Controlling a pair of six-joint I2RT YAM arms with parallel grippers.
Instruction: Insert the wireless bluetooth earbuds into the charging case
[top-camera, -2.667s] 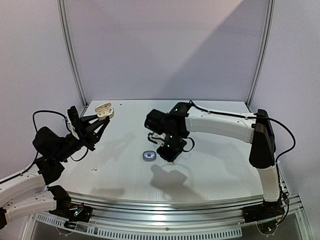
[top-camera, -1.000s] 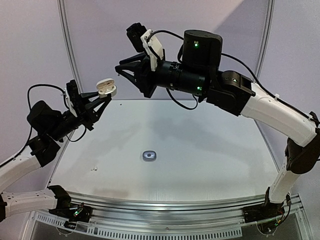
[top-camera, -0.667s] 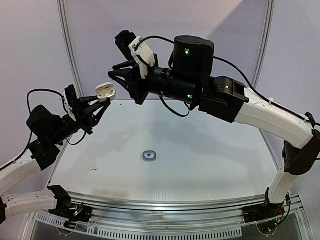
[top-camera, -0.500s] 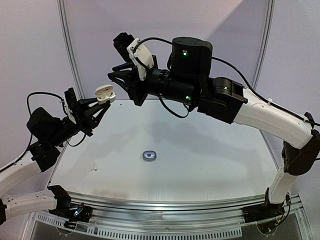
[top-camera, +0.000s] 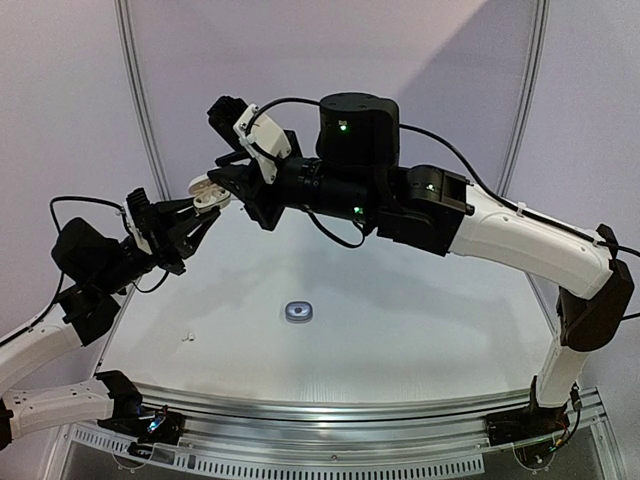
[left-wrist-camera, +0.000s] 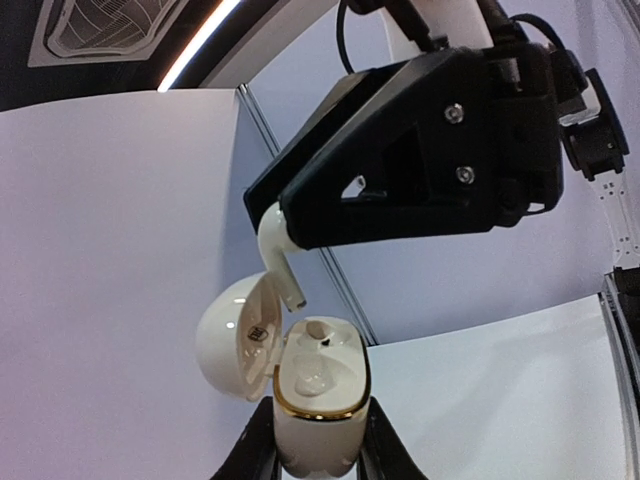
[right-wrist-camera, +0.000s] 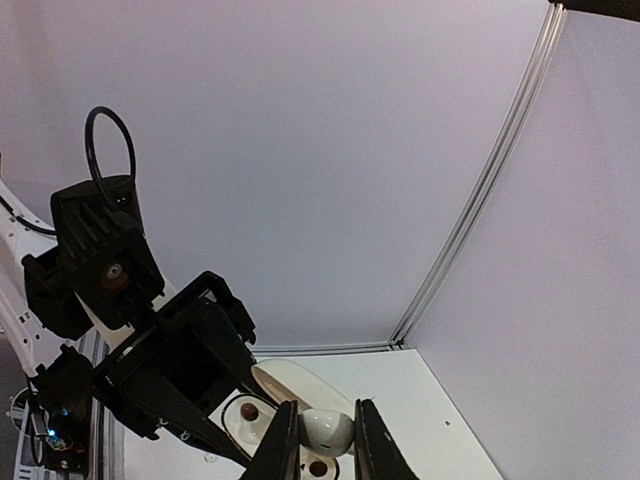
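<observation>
My left gripper (top-camera: 200, 208) (left-wrist-camera: 318, 452) is shut on the white charging case (top-camera: 206, 192) (left-wrist-camera: 318, 395) and holds it up in the air. The case has a gold rim, and its lid (left-wrist-camera: 232, 335) hangs open to the left. Both sockets in it (right-wrist-camera: 243, 412) show empty. My right gripper (top-camera: 220, 176) (right-wrist-camera: 326, 412) (left-wrist-camera: 278, 215) is shut on one white earbud (right-wrist-camera: 327, 431) (left-wrist-camera: 280, 255). In the left wrist view the earbud's stem points down, just above the case's far socket, close to the lid. No other earbuds show.
A small dark round case (top-camera: 298, 312) lies on the white table (top-camera: 420, 320) near its middle. A tiny speck (top-camera: 185, 338) lies at the front left. Metal frame posts (top-camera: 138, 110) (top-camera: 520, 110) stand at the back corners.
My right arm has swung left and brought the white earbud over the open case. My left arm has kept hold of the case and risen slightly.
</observation>
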